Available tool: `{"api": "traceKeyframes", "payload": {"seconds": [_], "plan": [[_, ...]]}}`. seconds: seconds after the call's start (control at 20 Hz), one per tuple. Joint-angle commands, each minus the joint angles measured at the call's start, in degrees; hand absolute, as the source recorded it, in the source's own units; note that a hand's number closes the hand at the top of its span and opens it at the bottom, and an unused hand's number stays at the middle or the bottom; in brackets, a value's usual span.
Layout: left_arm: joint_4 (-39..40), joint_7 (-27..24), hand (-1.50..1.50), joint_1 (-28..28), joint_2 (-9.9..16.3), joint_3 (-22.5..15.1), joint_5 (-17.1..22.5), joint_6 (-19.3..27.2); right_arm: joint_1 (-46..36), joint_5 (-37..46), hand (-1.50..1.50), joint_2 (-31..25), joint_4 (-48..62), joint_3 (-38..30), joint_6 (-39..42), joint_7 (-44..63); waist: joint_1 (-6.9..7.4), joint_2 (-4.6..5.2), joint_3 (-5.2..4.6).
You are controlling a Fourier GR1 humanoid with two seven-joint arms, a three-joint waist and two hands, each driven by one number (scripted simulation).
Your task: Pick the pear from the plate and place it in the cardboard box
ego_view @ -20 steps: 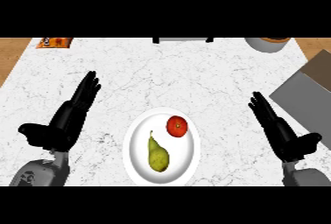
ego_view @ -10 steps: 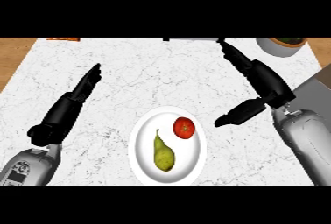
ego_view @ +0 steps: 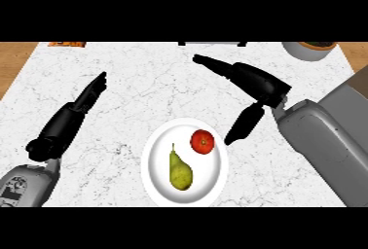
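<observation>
Step in hand: approach, as I judge it. The pear [ego_view: 179,170] is not yet picked; it lies on the white plate [ego_view: 156,160], untouched.
Pear position: near-left part of the plate, stem pointing far, body toward the near edge. A tomato [ego_view: 202,141] sits on the same plate, far-right of the pear and apart from it.
Right hand: right hand [ego_view: 251,82] hangs above the counter [ego_view: 144,78], far-right of the plate. Fingers released, stretched out toward the far left; thumb [ego_view: 242,125] points down toward the plate's right rim. It holds nothing.
Pear vs fingers: well apart. The fingers lie far beyond the plate; the thumb tip is just beside the rim near the tomato, and the tomato lies between thumb and pear.
Left hand: left hand [ego_view: 72,114] rests at the left of the counter, fingers straight, released, empty.
Cardboard box: box [ego_view: 356,95] shows only as a corner at the right edge, behind the right forearm.
Next move calls for: bringing the right hand back near and left over the pear, then lowering and closing round its body without knocking the tomato.
</observation>
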Motion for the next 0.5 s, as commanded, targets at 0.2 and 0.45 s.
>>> {"api": "traceKeyframes", "payload": {"seconds": [0.2,0.45], "plan": [[1.79,-1.28,0.00,-0.38,0.03,1.32,-0.04,-1.23,-12.91,5.69,-1.50,2.26,3.36,9.43,15.32,9.04,0.17,-0.16,-0.09],[0.63,-0.31,0.00,-0.17,1.69,3.09,0.47,-2.71,-16.91,4.95,-1.50,9.99,2.75,12.86,22.62,17.82,-0.29,-0.38,-0.04]]}}
